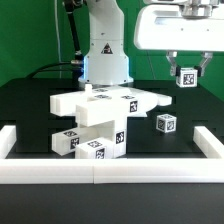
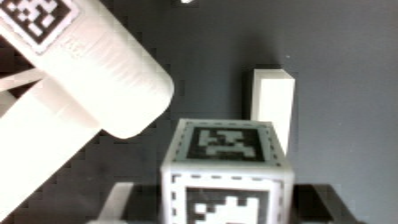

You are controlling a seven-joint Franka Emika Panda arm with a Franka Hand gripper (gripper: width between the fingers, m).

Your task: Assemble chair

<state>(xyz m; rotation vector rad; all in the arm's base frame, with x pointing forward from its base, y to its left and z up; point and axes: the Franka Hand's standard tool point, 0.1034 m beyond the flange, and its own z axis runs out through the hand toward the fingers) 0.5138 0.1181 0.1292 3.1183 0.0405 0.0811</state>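
Two-finger gripper (image 1: 186, 68), about half open, clamps small matte white tagged cube (image 1: 186, 76) aloft, presumably for transfer. White blocky chair stack (image 1: 100, 115) stands apart, likely its destination.

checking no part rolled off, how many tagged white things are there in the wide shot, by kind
small tagged cubes: 2, the held cube in the gripper and the table cube
slab-and-bar cluster: 1, its pieces too merged to count apart
total: 3
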